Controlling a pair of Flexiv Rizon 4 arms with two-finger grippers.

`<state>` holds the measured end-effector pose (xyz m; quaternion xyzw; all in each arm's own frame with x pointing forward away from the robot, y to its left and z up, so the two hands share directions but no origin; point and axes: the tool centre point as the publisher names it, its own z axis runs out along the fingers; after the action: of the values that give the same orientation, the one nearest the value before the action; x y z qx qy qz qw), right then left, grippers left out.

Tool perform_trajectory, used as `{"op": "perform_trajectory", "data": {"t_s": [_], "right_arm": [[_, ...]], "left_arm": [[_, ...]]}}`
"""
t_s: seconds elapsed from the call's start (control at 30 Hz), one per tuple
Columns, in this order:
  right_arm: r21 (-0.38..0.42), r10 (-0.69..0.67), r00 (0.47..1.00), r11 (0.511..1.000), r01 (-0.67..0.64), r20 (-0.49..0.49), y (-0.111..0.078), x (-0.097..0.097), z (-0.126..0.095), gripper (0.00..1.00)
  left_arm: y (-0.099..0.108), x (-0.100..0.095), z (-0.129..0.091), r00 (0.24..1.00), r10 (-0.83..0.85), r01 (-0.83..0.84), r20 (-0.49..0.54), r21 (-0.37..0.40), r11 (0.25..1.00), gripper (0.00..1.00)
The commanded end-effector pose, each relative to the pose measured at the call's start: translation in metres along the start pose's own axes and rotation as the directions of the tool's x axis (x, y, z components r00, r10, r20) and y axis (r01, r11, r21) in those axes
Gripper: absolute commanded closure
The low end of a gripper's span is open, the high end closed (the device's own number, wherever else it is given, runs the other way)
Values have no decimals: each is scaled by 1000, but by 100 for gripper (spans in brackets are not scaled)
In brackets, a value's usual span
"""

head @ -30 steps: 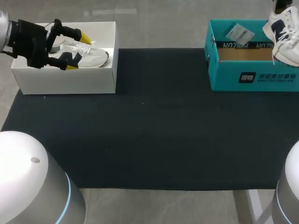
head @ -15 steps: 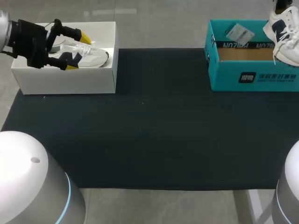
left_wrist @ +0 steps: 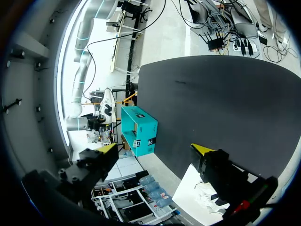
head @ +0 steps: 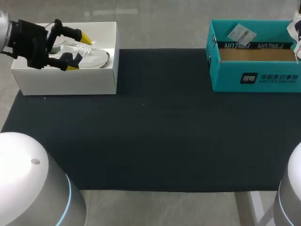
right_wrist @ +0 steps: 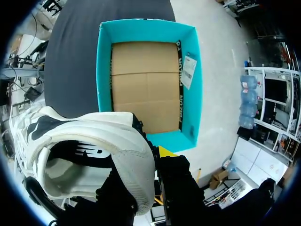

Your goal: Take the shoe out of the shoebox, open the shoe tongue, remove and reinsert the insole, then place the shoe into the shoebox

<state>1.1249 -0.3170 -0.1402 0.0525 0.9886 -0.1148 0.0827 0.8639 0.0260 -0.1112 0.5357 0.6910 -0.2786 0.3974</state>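
A white and navy shoe (head: 89,55) lies in the white shoebox (head: 66,82) at the far left. My left gripper (head: 79,52) hangs open high above the box; the left wrist view shows that gripper (left_wrist: 154,148) wide open, with the shoe off at the lower right. My right gripper (right_wrist: 153,160) is shut on the heel collar of a second white and navy shoe (right_wrist: 89,146), held up beside the empty teal shoebox (right_wrist: 146,80). Only a sliver of this shoe (head: 297,28) shows at the head view's right edge.
A black mat (head: 150,132) covers the table between the two boxes. The teal shoebox (head: 254,70) stands at the far right with a white tag (head: 241,34) on its back wall and a bare cardboard floor.
My right arm has carried its shoe to the right, almost out of the head view. The left arm and its open gripper have kept still.
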Motion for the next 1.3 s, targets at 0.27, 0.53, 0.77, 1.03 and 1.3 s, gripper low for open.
{"op": "perform_trajectory", "data": {"t_s": [0.27, 0.53, 0.77, 1.03, 1.3], "right_arm": [[46, 88, 992, 995, -84, -88, -36, 6, 30, 100], [96, 404, 914, 912, -398, -49, -34, -6, 31, 100], [119, 832, 551, 554, -824, -60, -41, -2, 32, 100], [123, 984, 155, 165, -979, -82, -56, 4, 30, 100], [201, 997, 71, 72, -977, -10, -52, 7, 33, 100]], "left_arm": [[1, -1, 0, 1000, 0, 0, -5, 1, 1000, 0], [1, -1, 0, 1000, 0, 0, -5, 1, 1000, 0], [1, -1, 0, 1000, 0, 0, -5, 1, 1000, 0], [1, -1, 0, 1000, 0, 0, -5, 1, 1000, 0], [1, -1, 0, 1000, 0, 0, -5, 1, 1000, 0]]}}
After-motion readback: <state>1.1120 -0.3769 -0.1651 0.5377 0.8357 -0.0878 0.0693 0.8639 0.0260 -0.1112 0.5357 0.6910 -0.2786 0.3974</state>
